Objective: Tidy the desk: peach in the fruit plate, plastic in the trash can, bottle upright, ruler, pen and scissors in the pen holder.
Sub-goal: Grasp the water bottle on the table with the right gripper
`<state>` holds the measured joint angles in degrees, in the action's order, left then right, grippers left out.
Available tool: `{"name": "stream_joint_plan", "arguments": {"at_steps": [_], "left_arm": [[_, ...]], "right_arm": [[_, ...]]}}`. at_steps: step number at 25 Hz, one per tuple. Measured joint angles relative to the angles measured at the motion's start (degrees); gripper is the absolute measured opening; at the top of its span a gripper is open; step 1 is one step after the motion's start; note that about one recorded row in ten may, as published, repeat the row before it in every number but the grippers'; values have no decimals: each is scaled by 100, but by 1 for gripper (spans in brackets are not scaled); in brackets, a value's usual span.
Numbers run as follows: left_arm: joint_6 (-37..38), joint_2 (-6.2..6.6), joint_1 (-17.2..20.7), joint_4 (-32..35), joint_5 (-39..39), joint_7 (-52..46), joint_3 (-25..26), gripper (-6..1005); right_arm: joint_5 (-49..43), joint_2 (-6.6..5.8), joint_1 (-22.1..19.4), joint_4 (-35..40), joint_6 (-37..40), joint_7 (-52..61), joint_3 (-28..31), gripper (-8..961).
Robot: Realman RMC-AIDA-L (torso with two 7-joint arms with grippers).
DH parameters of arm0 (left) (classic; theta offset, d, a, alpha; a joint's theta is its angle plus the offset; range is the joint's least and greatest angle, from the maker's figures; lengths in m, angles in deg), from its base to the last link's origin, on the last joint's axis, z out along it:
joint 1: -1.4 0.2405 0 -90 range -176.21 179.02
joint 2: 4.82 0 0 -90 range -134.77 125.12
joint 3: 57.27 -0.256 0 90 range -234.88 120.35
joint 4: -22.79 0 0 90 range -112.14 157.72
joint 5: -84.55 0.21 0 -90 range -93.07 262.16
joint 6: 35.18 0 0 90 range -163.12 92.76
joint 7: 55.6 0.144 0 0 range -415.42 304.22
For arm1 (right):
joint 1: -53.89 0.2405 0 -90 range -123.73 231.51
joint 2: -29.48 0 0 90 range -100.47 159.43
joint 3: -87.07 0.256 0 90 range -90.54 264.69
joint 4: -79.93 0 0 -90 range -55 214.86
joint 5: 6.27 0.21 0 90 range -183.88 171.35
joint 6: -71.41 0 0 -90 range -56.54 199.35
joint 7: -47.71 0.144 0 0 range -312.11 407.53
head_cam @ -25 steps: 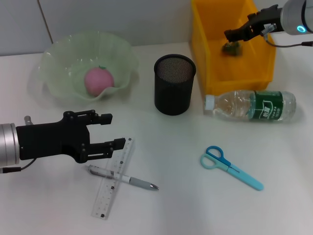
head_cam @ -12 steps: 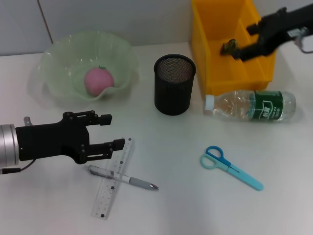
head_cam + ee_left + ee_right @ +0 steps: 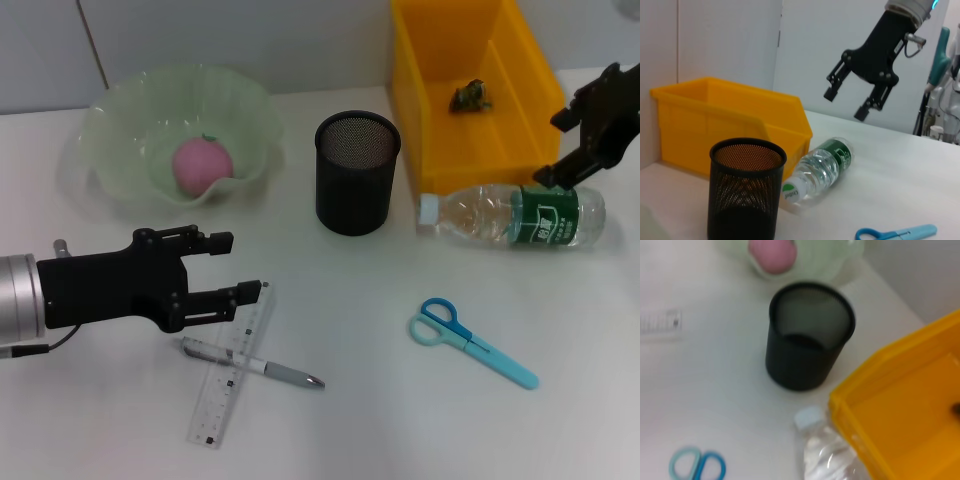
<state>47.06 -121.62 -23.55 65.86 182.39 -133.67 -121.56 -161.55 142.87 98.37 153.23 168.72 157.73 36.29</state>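
**Right gripper hanging open over lying bottle, left gripper open by ruler**

The white desk (image 3: 380,400) is showing open room along its near edge and between the scissors and ruler. The yellow plastic bin (image 3: 470,150) is sitting at the far right edge, a small crumpled dark plastic scrap (image 3: 469,95) lying inside it. The pale green wavy-rimmed fruit plate (image 3: 120,120) is sitting far left, the pink peach (image 3: 203,163) resting in its middle. The black left gripper (image 3: 228,270) is hovering low at the left, fingers spread and empty, its lower fingertip just at the far end of the clear plastic ruler (image 3: 230,365). The black right gripper (image 3: 580,140) is hanging in the air by the bin's right edge, above the bottle's label end, fingers released, gripping nothing. The clear plastic bottle with green label (image 3: 515,215) is lying on its side, touching the bin's front wall, cap pointing toward the black mesh pen holder (image 3: 357,172), which is standing upright and apart from both. The ruler is lying crossed over the silver-white pen (image 3: 255,365). The blue scissors (image 3: 470,342) are lying alone in open space, well clear of everything.
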Motion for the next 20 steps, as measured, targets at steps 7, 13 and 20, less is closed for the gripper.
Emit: {"name": "stream_joint_plan", "arguments": {"at_steps": [7, 13, 20], "left_arm": [[-39, -114, -19, -6, 13, -6, 227, 725], [-178, -135, -25, -54, 1, -7, 301, 725], [-237, -162, 0, -55, -15, -58, 312, 725]], "right_arm": [[-679, 24, 271, -564, -327, -288, -425, 773], [-906, 27, 502, -1304, -856, -533, -786, 773], [-1016, 53, 633, -1962, -1311, -635, -1103, 774]]}}
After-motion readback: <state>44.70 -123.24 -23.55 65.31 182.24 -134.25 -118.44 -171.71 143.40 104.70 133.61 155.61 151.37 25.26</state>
